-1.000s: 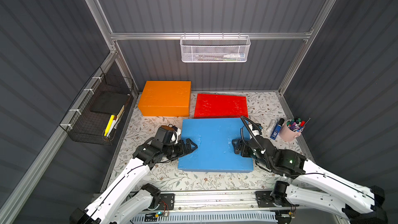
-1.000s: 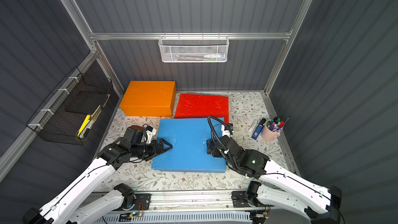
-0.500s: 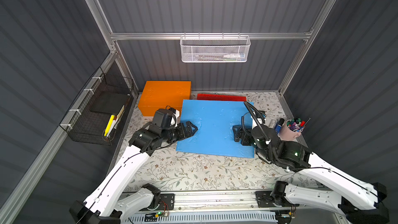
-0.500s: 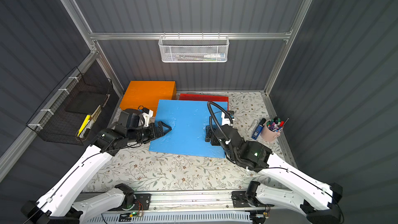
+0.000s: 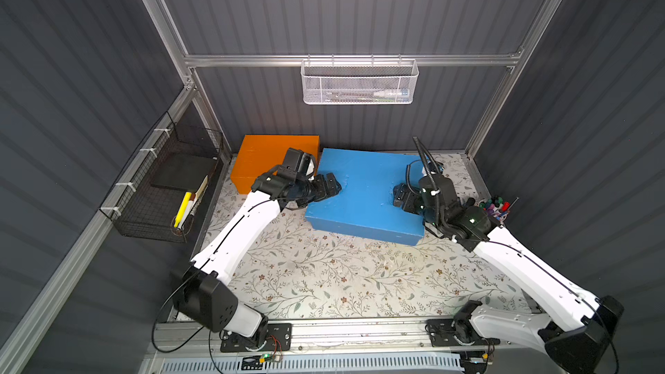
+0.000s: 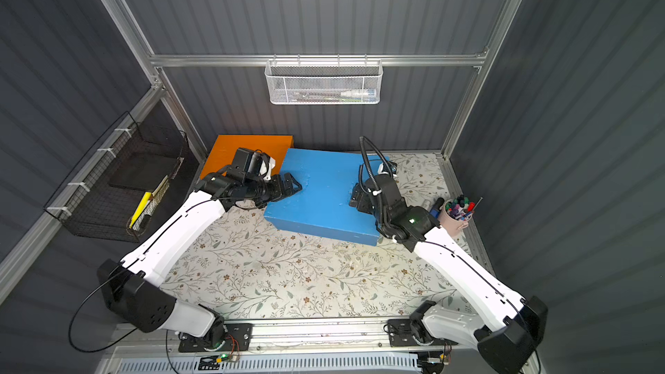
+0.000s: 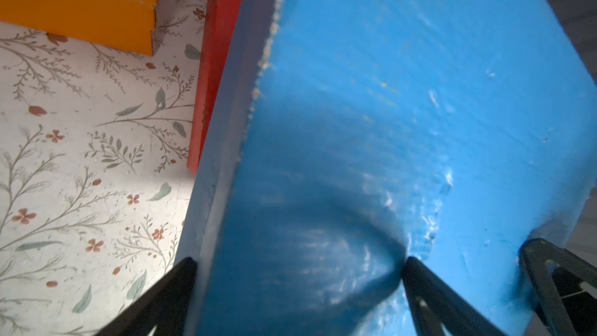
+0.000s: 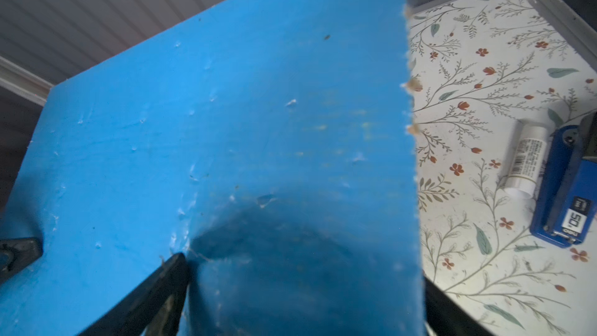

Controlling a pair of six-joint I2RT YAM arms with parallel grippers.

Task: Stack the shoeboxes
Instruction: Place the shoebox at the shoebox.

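Blue shoebox (image 5: 363, 188) farther back, ends within both jaws.

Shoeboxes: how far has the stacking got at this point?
Done: no finished stack yet. In hand: both arms' jaws clamp the blue shoebox at opposite ends, holding it tilted over the red shoebox, seen beneath only in the left wrist view. Left: set blue down on red, release, then stack the orange shoebox, alone at the back.
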